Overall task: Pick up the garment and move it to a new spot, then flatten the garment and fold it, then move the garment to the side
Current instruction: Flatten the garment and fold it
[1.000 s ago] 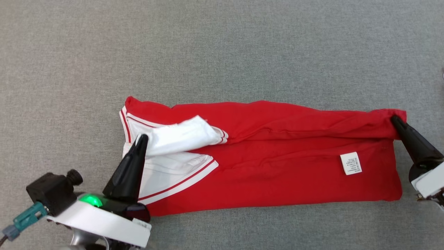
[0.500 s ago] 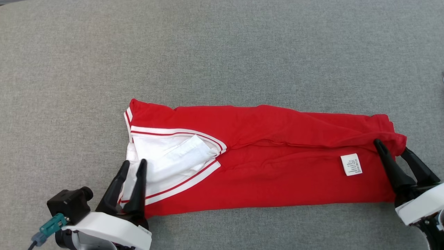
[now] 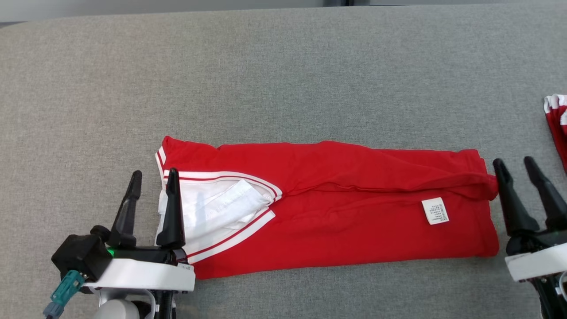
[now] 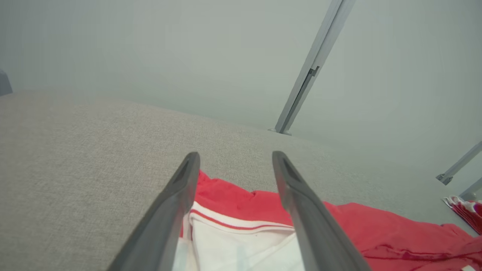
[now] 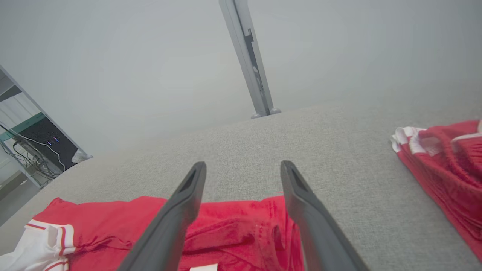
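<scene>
The garment (image 3: 336, 208) is red with a white, red-striped panel at its left end and a small white label near its right end. It lies folded into a long band across the grey table (image 3: 283, 79). My left gripper (image 3: 153, 176) stands open at the garment's left end, one finger over the white panel, nothing between the fingers. My right gripper (image 3: 514, 165) stands open just off the garment's right end. The left wrist view has the open left gripper (image 4: 235, 157) above the white panel and the garment (image 4: 376, 229). In the right wrist view the open right gripper (image 5: 243, 166) is above the garment (image 5: 233, 226).
A second red and white cloth (image 3: 557, 119) lies at the table's right edge, also in the right wrist view as a cloth (image 5: 440, 158). Grey metal posts (image 5: 248, 60) rise beyond the table's far edge. Bare grey table surface spreads behind and in front of the garment.
Both grippers went from shut on the garment's ends to open and let go. The top fold now lies flat on the lower layer. The head camera has tilted, showing the far edge.
</scene>
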You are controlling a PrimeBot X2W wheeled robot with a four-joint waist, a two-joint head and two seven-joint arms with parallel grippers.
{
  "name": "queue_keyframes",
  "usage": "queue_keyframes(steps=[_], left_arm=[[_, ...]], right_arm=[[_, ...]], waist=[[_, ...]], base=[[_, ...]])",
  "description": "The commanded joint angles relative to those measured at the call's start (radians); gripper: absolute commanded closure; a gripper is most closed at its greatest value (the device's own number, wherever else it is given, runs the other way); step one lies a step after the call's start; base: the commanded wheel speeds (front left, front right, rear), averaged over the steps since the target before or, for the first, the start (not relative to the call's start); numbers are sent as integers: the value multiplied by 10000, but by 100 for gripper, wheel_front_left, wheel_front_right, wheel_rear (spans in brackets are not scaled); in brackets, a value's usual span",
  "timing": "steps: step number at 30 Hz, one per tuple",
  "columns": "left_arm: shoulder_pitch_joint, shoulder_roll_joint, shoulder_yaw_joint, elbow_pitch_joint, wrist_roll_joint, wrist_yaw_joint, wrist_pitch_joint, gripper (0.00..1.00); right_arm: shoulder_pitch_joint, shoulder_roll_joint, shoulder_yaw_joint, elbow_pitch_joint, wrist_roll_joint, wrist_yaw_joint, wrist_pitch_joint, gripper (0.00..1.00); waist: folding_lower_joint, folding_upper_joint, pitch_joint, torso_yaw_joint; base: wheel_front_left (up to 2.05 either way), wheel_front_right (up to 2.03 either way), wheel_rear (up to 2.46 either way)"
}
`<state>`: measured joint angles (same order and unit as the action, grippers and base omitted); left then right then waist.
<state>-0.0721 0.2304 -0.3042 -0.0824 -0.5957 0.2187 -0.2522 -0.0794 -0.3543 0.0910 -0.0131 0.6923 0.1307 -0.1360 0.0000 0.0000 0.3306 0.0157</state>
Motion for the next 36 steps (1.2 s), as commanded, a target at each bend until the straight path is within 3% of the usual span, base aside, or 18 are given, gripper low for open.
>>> queue_keyframes(steps=[1, 15, 36], left_arm=[[-169, 3, 73, 11, 130, 46, -54, 0], [-240, 133, 874, 137, 1154, 304, -121, 0], [230, 593, 762, 1022, 1270, -161, 81, 0]], right_arm=[[-152, 13, -87, -30, -126, 2, -102, 0], [-70, 888, -1134, -422, -2323, 2, -51, 0], [847, 1342, -1254, -319, -3004, 2, 362, 0]], waist=[[0, 0, -41, -25], [0, 0, -624, -159], [0, 0, -1310, -223]], base=[[0, 0, 0], [0, 0, 0], [0, 0, 0]])
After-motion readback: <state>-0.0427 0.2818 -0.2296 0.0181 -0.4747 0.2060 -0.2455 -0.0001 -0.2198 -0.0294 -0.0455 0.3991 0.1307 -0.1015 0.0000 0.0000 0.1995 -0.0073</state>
